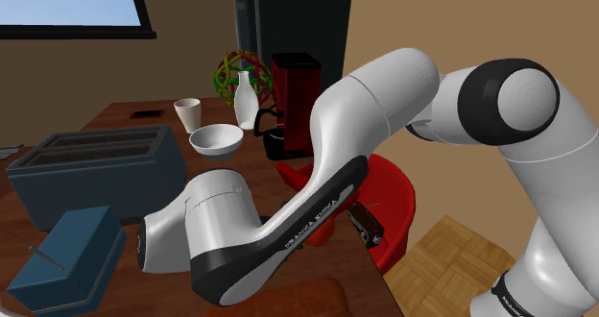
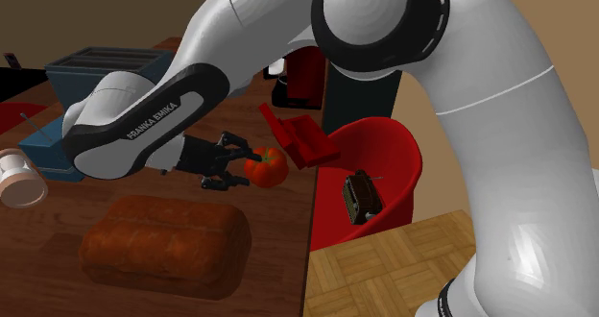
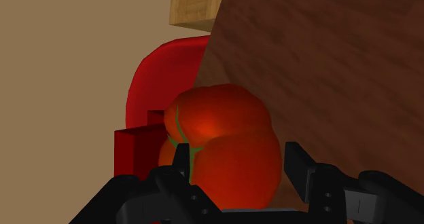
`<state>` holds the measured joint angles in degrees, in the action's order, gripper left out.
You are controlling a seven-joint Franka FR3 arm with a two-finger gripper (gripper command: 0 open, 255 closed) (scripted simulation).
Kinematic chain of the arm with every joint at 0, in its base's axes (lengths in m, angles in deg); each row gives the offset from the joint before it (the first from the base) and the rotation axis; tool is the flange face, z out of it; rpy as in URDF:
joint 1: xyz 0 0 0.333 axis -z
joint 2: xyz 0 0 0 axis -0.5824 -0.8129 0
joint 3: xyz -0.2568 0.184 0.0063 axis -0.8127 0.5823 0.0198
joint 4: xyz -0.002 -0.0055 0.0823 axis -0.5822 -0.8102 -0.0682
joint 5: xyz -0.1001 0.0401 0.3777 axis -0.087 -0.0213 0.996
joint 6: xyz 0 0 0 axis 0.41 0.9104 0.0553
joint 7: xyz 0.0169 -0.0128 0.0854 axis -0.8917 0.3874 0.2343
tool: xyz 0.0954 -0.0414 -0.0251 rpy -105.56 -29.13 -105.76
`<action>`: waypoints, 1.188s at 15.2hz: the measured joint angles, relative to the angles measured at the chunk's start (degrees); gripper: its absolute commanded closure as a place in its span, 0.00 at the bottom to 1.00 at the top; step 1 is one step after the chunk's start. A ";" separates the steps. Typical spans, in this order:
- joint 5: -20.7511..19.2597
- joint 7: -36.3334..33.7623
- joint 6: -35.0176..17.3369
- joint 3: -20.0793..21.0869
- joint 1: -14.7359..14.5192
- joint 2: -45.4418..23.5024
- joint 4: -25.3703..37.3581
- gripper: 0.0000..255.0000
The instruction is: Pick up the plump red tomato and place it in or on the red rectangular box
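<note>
Here, the tomato [image 3: 224, 141] is seen clasped by the gripper [image 3: 238, 163]. It is held only at the tips of the two black fingers [image 3: 299, 167], which are spread about as wide as the fruit and are closed against its sides. In the second exterior view the gripper [image 2: 247, 166] is held low and roughly level over the counter [image 2: 269, 257], and the tomato [image 2: 269, 168] is carried at its tip. The tomato is found near the counter's edge that borders the red chair [image 2: 384, 152], just beside the box [image 2: 305, 137]. The box is tilted and lies right at that same edge. Whether the tomato rests on the wood or is raised off it cannot be told. In the wrist view the box [image 3: 136, 151] is glimpsed behind the tomato. A brown loaf [image 2: 163, 243] is laid nearer the front of the counter. Toward the far side, a blue toaster [image 1: 96, 166], a white bowl [image 1: 216, 139] and a cup [image 1: 187, 113] are placed.
</note>
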<state>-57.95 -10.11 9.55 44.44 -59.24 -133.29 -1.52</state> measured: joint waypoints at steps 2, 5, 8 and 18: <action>0.01 0.00 0.00 0.00 0.00 0.00 -0.01 1.00; 0.02 -0.01 0.00 0.01 0.01 0.01 -0.03 1.00; 0.06 0.12 0.17 0.06 0.03 0.18 0.02 1.00; 1.11 2.80 4.01 1.26 0.35 4.11 1.28 1.00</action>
<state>-56.84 -7.31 13.56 45.71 -58.89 -129.19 -0.24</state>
